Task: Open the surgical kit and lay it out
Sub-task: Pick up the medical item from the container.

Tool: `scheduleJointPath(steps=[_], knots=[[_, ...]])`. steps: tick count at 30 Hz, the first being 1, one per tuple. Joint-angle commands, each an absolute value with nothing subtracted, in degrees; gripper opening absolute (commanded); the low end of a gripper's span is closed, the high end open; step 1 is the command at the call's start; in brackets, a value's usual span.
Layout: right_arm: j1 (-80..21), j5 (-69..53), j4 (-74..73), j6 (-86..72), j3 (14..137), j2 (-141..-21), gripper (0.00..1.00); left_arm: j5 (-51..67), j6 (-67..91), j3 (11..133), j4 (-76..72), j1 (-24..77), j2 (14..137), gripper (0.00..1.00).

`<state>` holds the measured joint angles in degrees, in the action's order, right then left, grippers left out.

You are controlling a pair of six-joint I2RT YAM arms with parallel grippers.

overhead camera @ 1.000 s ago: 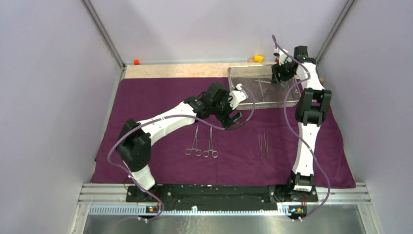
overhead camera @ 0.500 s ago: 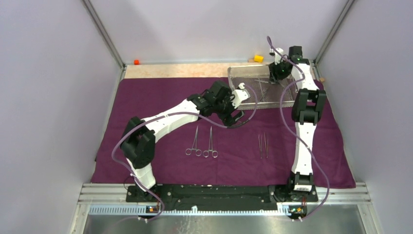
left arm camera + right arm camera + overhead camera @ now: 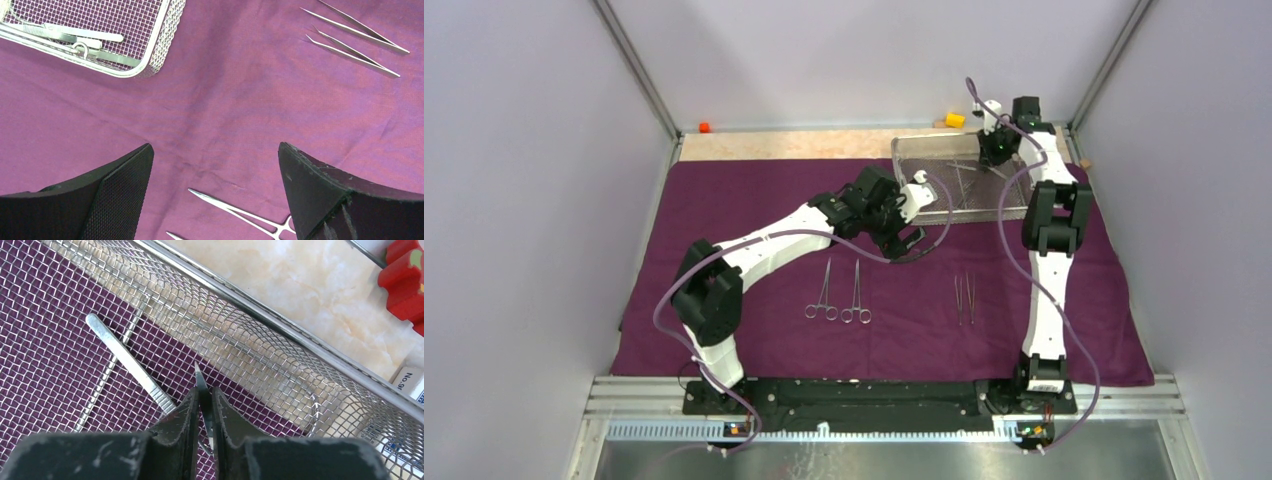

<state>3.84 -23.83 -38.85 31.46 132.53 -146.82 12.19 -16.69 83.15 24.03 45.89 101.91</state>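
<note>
Right arm reaches far forward, elbow high, wrist bent down into the far right end of the wire-mesh tray [image 3: 934, 139]. Right gripper [image 3: 202, 392] has its fingers almost pressed together, pinching a thin pointed steel instrument [image 3: 199, 375]; the tip pokes out past the fingertips. Flat steel handle [image 3: 125, 357] lies on the mesh just beside it. Left arm angles toward centre, left gripper [image 3: 215, 150] above the purple cloth [image 3: 225, 100] near the tray's near-left corner, fingers spread wide, holding nothing. Cloth lies spread over the table, tray at its far right. Two clamps [image 3: 857, 290] and tweezers [image 3: 970, 298] lie mid-cloth, apart from both grippers.
</note>
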Motion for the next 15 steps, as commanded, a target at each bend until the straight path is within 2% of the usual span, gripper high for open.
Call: scheduleJointPath(steps=[1, 5, 15], knots=[[3.52, -22.45, -40.78, 30.65, 129.65, -144.06, 0.08, 12.38, -17.74, 83.5, 22.1, 45.68, 99.89, 0.99], [3.51, -23.36, -39.63, 27.89, 128.34, -141.53, 0.0, 12.24, -17.91, 82.93, 21.73, 45.62, 98.64, 0.99], [3.52, -25.9, -36.05, 21.49, 124.98, -135.0, 0.0, 10.73, -18.28, 81.59, 20.95, 45.62, 96.66, 0.99]])
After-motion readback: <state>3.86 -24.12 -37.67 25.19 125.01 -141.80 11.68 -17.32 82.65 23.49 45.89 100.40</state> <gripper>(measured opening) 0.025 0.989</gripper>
